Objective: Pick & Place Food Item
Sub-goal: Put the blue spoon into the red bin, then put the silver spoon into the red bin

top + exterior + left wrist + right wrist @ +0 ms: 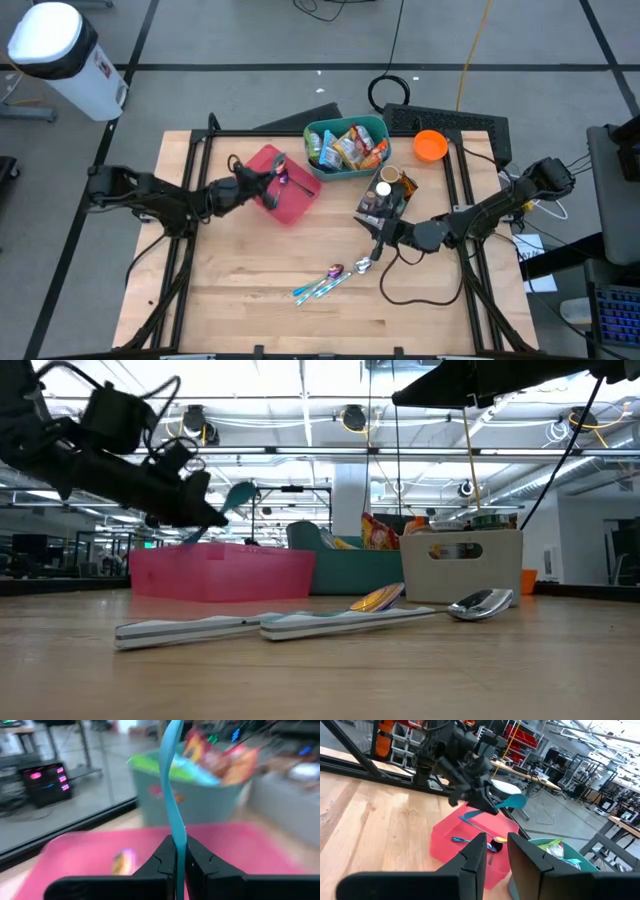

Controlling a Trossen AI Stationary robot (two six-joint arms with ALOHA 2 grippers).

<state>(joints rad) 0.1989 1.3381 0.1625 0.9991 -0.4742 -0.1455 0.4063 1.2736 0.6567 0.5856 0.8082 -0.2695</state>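
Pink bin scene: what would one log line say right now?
left gripper: shut on blue utensil | over pink bin | right gripper: open, idle

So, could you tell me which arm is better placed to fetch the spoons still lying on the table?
Right, probably: the right gripper hangs open beside the spoons, while the left gripper is shut on a blue utensil over the pink bin.
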